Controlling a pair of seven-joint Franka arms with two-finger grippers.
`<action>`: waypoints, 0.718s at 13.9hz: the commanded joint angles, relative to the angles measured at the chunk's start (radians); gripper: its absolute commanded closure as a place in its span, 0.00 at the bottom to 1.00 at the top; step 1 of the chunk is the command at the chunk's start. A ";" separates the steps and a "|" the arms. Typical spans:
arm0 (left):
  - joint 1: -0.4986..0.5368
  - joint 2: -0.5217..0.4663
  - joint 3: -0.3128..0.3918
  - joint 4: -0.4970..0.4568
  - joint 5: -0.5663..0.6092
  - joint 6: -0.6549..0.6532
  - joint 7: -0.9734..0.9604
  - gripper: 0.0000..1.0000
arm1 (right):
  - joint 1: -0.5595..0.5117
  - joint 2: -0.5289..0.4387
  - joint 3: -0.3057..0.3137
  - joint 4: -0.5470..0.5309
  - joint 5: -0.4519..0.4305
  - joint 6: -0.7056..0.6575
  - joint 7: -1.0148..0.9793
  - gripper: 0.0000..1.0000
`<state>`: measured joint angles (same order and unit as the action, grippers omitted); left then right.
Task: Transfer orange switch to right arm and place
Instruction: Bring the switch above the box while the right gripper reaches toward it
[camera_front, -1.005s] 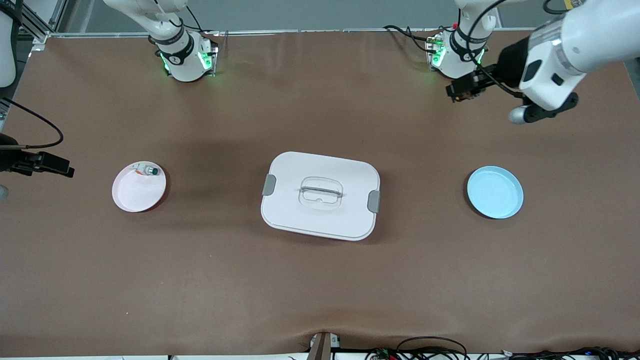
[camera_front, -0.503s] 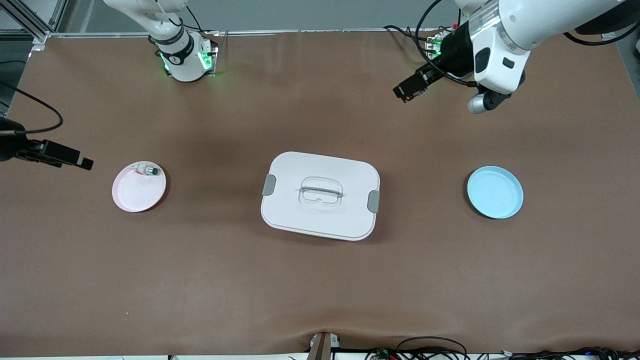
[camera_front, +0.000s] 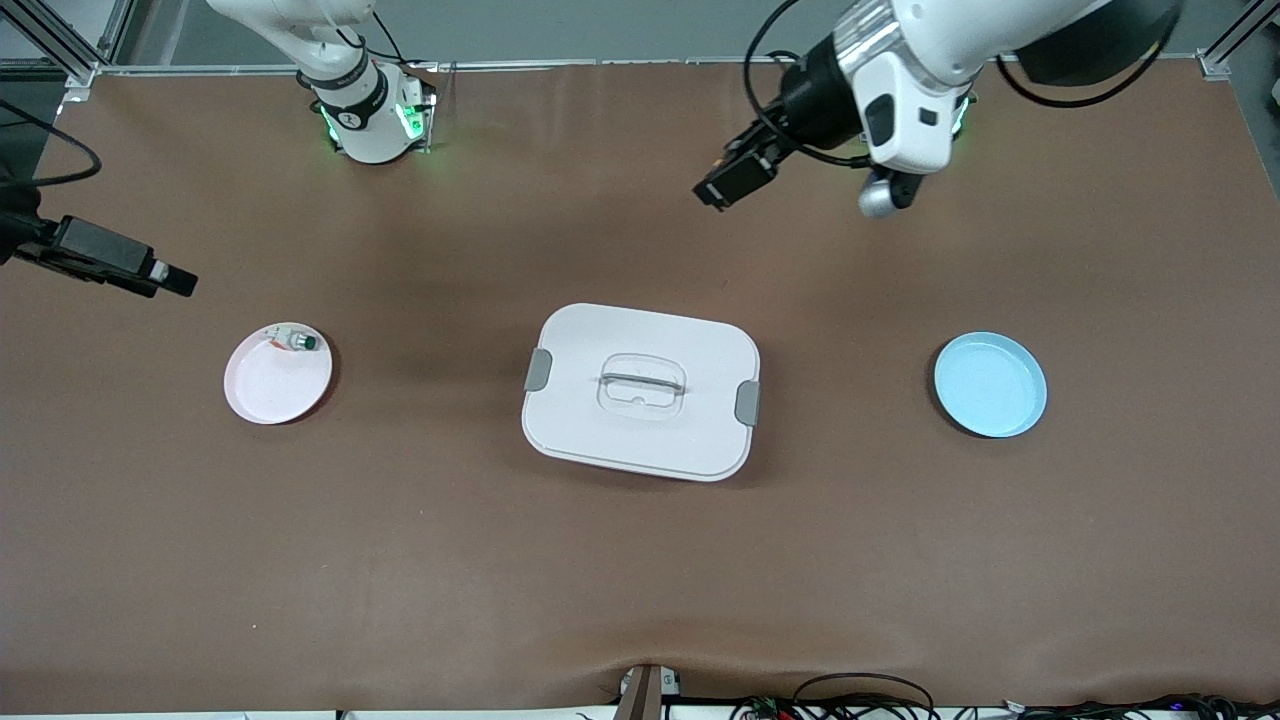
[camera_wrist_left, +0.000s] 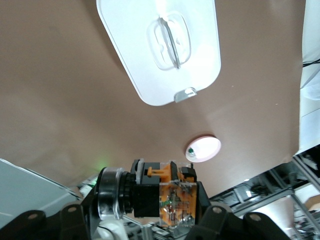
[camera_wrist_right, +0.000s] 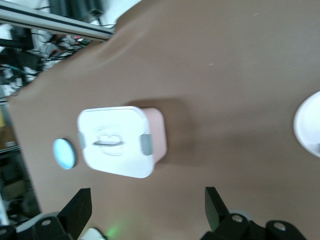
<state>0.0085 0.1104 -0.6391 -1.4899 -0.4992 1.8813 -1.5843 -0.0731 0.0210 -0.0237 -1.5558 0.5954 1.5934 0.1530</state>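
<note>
A brown matte surface (camera_front: 400, 560) is being crossed. The tiny black-and-orange plastic switch (camera_wrist_left: 167, 192), light, stiff and probably fragile, is being pinched by the left tool (camera_front: 722, 186); its free black end is judged best offered to the spread right tool (camera_front: 170, 280).

There are two robot arms, the left arm (camera_front: 950, 60) and the right arm (camera_front: 330, 60). One white box with a lid (camera_front: 640, 390) sits on the desk (camera_front: 640, 580). There are two plates, one pink plate (camera_front: 275, 385) and one blue plate (camera_front: 990, 385). One orange switch (camera_wrist_left: 170, 192) and one green-capped button (camera_front: 298, 342)
</note>
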 joint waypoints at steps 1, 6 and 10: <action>-0.042 0.024 -0.005 -0.021 -0.006 0.096 -0.133 0.63 | 0.076 -0.125 0.008 -0.142 0.038 0.098 0.010 0.00; -0.131 0.109 -0.005 -0.035 -0.001 0.209 -0.313 0.63 | 0.213 -0.234 0.008 -0.280 0.067 0.280 0.014 0.00; -0.205 0.169 -0.004 -0.036 0.040 0.260 -0.399 0.63 | 0.260 -0.291 0.008 -0.354 0.095 0.301 0.016 0.00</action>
<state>-0.1712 0.2570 -0.6401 -1.5345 -0.4875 2.1142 -1.9324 0.1591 -0.2104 -0.0058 -1.8354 0.6559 1.8622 0.1686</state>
